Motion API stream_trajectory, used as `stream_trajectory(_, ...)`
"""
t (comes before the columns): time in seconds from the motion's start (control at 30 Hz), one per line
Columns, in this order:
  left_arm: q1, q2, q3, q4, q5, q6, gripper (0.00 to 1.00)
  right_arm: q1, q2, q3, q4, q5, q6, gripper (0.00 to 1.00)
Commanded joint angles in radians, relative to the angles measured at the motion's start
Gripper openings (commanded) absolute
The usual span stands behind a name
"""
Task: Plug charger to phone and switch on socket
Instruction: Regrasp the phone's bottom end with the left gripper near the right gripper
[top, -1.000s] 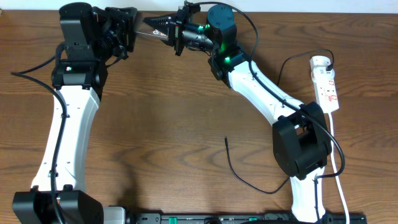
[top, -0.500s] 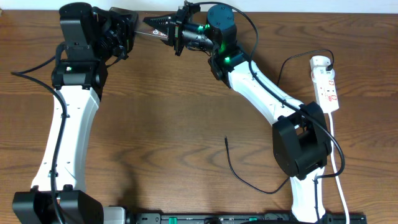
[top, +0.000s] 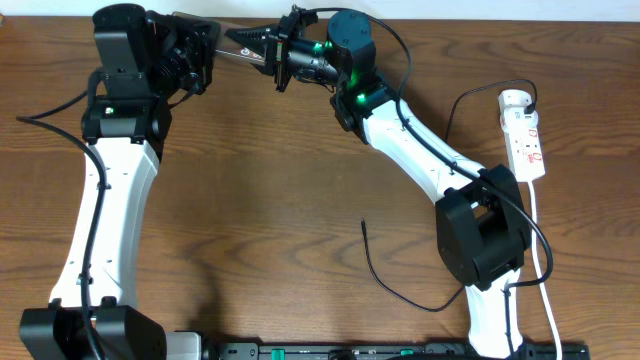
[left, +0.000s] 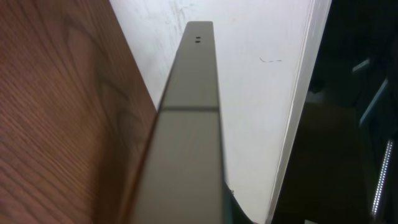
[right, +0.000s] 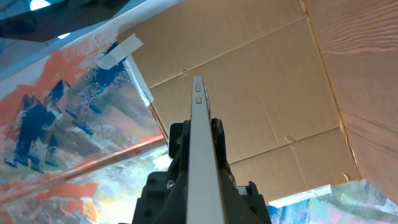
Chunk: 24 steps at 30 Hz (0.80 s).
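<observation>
The phone (top: 238, 37) is held off the table near the far edge, between both grippers. My left gripper (top: 203, 45) is shut on its left end. My right gripper (top: 264, 46) is shut on its right end. In the left wrist view the phone (left: 186, 124) runs edge-on up the middle and my fingers do not show. Seen from the right wrist, the phone's (right: 198, 99) thin edge sits clamped between black fingers (right: 217, 134). The charger (top: 385, 280) lies loose on the table with its tip (top: 364, 226) free. The socket (top: 523, 135) rests at the right edge.
A white cord (top: 543, 260) runs from the socket down the right side past the right arm's base (top: 482, 235). A black cable (top: 45, 120) trails off to the left of the left arm. Bare wooden tabletop (top: 270, 200) lies between the arms.
My left gripper has shut on the phone's left end. The right gripper has kept its grip and shifted slightly left with the phone.
</observation>
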Motion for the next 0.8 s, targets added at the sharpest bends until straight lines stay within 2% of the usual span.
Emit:
stream_trajectory(0.0, -0.003, 0.008, -0.004, -0.006, 0.002, 0.026, 0.07, 0.016, -0.008, 0.014, 0.016, -0.015, -0.055, 0.01)
stream_trajectory(0.77, -0.003, 0.008, -0.004, -0.005, 0.002, 0.079, 0.07, 0.018, -0.008, 0.014, 0.016, -0.022, -0.055, 0.01)
